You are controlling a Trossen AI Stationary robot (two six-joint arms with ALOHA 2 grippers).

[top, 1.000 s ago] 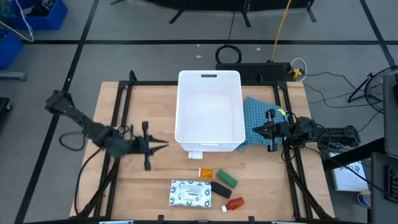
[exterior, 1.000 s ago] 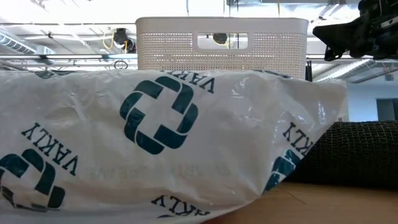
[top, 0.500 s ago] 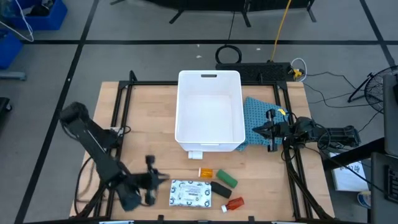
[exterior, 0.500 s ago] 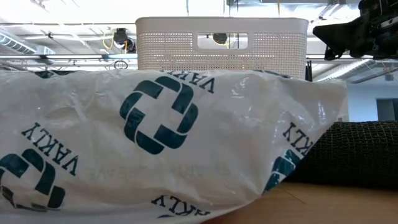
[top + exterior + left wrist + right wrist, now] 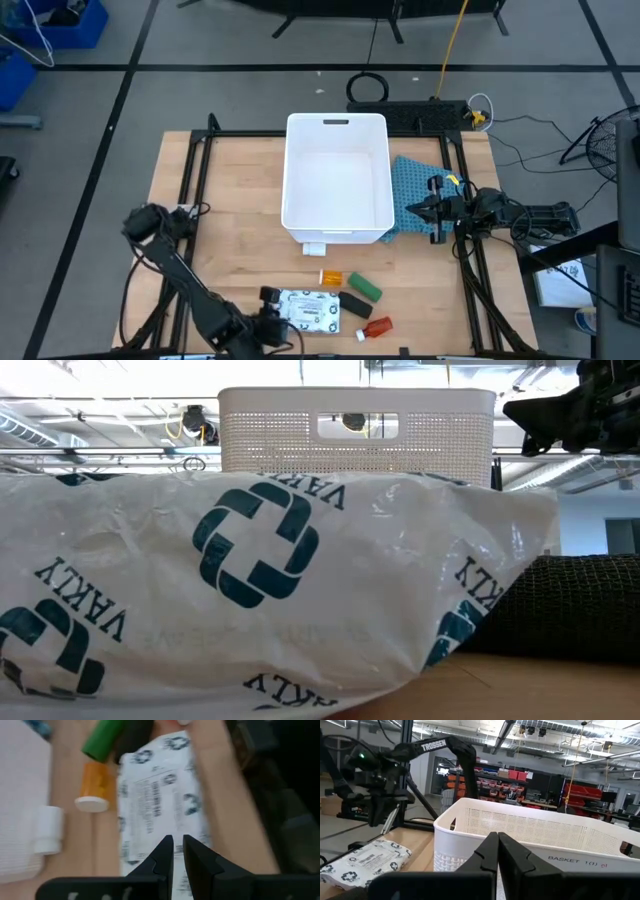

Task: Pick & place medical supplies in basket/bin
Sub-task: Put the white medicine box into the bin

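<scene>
The flat white printed packet (image 5: 308, 311) lies near the table's near edge and fills the low view (image 5: 260, 560). Behind its right end lies the orange-and-white vial (image 5: 330, 276), and right of the packet lie the green block (image 5: 365, 288), the black block (image 5: 354, 304) and the red white-capped bottle (image 5: 377, 326). The white bin (image 5: 337, 180) stands at mid-table. My left gripper (image 5: 272, 316), part open, hovers over the packet's left end (image 5: 150, 850); its wrist view also shows the vial (image 5: 95, 790) and the green block (image 5: 105, 739). My right gripper (image 5: 412, 212), shut, waits right of the bin.
A blue patterned cloth (image 5: 412, 195) lies against the bin's right side, under my right gripper. A small white piece (image 5: 314, 249) sits at the bin's near wall. Black frame rails (image 5: 190, 200) run along both table sides. Bare wood shows left of the bin.
My left arm has swung from the table's left middle toward the near edge and then rightward, bringing its gripper to the packet's left end. The items have not moved.
</scene>
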